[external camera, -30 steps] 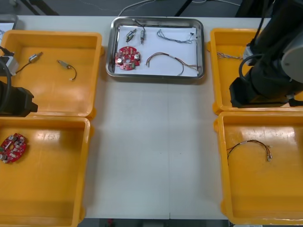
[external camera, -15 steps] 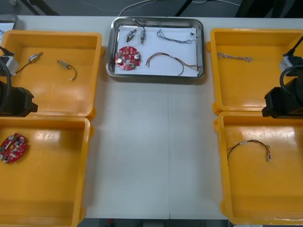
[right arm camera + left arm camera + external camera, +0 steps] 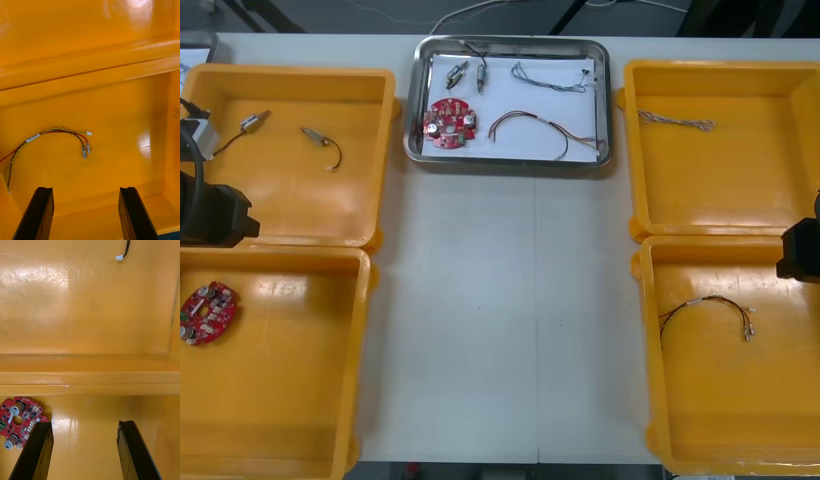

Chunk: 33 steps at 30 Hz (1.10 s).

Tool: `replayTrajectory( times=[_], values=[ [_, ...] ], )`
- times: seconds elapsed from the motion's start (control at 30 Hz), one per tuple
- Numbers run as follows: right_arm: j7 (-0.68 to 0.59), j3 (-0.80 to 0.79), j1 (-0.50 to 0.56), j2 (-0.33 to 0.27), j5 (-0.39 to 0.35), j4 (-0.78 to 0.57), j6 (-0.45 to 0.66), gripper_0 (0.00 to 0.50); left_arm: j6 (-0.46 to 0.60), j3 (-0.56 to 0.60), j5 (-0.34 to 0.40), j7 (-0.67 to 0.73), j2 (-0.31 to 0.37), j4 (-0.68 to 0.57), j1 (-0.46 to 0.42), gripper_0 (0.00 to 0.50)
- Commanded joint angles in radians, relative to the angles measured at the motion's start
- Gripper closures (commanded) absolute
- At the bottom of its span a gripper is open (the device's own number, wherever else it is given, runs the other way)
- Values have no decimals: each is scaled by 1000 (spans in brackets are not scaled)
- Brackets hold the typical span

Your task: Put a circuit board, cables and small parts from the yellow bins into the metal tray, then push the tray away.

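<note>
Metal tray (loaded) runs lengthwise left-right.

Light table carries 5 items. Near-L bin sits under L gripper. Far-L bin is just beyond its fingertips, w/ the two rims abutting. R side is the same: near-R bin is below R gripper and far-R bin just past its fingertips. Metal tray lies btwn the far bins, just beside each, by the table's far edge and well apart from both grippers. Bare tabletop runs btwn the grippers.
</note>
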Motion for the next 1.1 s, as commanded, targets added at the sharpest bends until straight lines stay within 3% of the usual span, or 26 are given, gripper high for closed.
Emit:
replayTrajectory(
  times=[0.03,0.2,0.43,0.53,1.1],
  values=[
    [78,-45,46,17,43,-23,-20,0,6,25,-5,-23,-9,-13,12,0],
    [147,-59,68,34,66,-23,-29,0,6,25,-5,-23,-9,-13,12,0],
    [253,-167,123,83,9,-23,-34,0,6,25,-5,-23,-9,-13,12,0],
    [254,-186,131,89,-16,-23,-35,0,6,25,-5,-23,-9,-13,12,0],
    [256,-186,131,117,1,-24,-50,0,6,25,-5,-23,-9,-13,12,0]
  ],
)
